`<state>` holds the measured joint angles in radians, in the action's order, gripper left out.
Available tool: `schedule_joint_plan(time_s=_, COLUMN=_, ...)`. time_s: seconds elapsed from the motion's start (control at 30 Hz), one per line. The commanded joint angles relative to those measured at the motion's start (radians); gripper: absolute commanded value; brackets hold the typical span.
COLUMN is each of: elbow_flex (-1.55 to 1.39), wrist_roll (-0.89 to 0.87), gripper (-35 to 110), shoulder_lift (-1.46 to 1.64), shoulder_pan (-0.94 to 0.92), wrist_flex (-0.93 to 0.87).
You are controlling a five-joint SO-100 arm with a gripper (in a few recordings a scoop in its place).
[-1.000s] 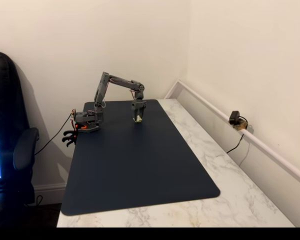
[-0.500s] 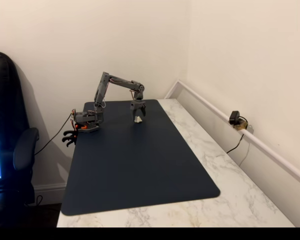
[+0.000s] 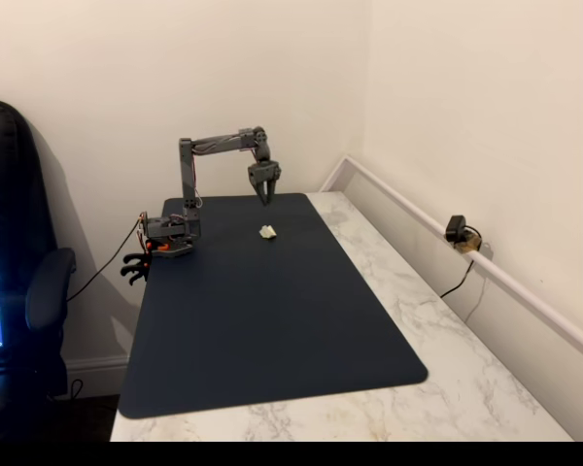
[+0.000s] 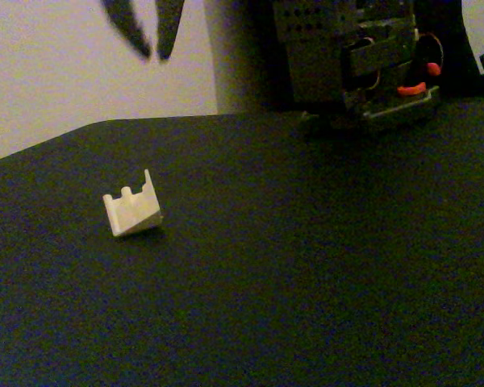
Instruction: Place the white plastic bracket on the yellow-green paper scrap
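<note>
Since the earlier frames the arm (image 3: 219,146) has lifted: its pincer (image 3: 264,197), then low over the bracket (image 3: 268,232), now hangs in the air above it and has let it go.

Left to right in the wide fixed view: a dark chair (image 3: 24,291) stands at the left edge. The arm's base (image 3: 168,236) sits at the back left corner of the dark mat (image 3: 272,320). The pincer points down, fingers slightly spread, holding nothing. The bracket lies on the mat below it, apart from it, near the mat's back edge. Right of the mat is the bare marble bench (image 3: 437,330), with a small camera (image 3: 457,231) on the rail by the wall.

In the close fixed view the bracket (image 4: 132,213) rests tilted on the mat (image 4: 306,282), notched edge up, and the pincer (image 4: 152,36) is above it, fingertips parted. The paper scrap cannot be made out.
</note>
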<state>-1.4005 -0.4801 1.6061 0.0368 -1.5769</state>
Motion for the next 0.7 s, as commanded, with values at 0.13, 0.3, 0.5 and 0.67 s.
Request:
schedule_joint_plan(time_s=0.13, elbow_flex=-0.101, wrist_roll=0.025, gripper=0, shoulder_lift=0.239, shoulder_pan=0.032, wrist_flex=-0.002)
schedule_joint_plan(time_s=0.3, elbow_flex=-0.287, wrist_roll=0.11, gripper=0, shoulder_lift=0.399, shoulder_pan=0.032, wrist_flex=0.101)
schedule_joint_plan(time_s=0.5, elbow_flex=-0.687, wrist_roll=0.242, gripper=0, shoulder_lift=0.713, shoulder_pan=0.005, wrist_flex=0.428)
schedule_joint_plan(time_s=0.67, elbow_flex=-0.899, wrist_roll=0.333, gripper=0, shoulder_lift=0.822, shoulder_pan=0.018, wrist_flex=0.594)
